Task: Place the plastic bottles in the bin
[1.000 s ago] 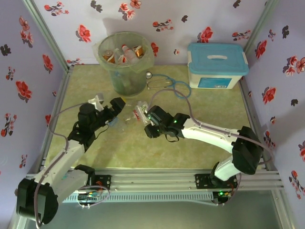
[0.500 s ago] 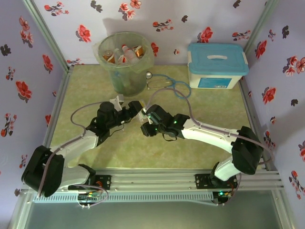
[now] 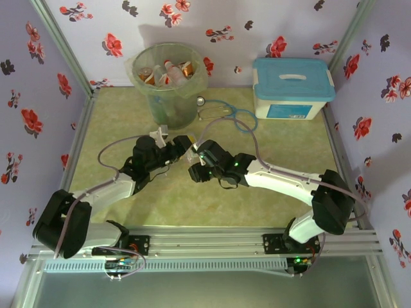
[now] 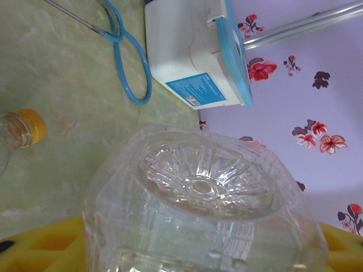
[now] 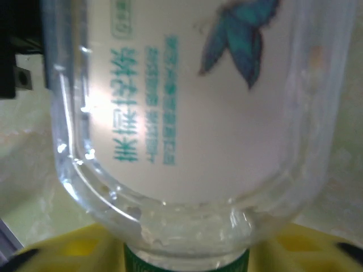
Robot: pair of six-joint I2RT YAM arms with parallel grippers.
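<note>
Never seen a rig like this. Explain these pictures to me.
Two robot arms are bolted at the near edge of a table. The overhead picture looks down on both. The other two pictures come from a camera on each wrist. The left pincer grips a clear bottle, seen bottom-on. The right pincer grips a white-labelled bottle. On the table are a bin already holding bottles, a blue-lidded box, a stethoscope and an orange-capped bottle.

The green marbled counter [image 3: 282, 160] carried the bag-lined bin [image 3: 170, 110] at its far edge. A stethoscope [image 4: 138, 102] and white blue-lidded box [image 3: 292, 90] sat nearby, and an orange-capped bottle [image 4: 20, 133] lay near the stethoscope.
</note>
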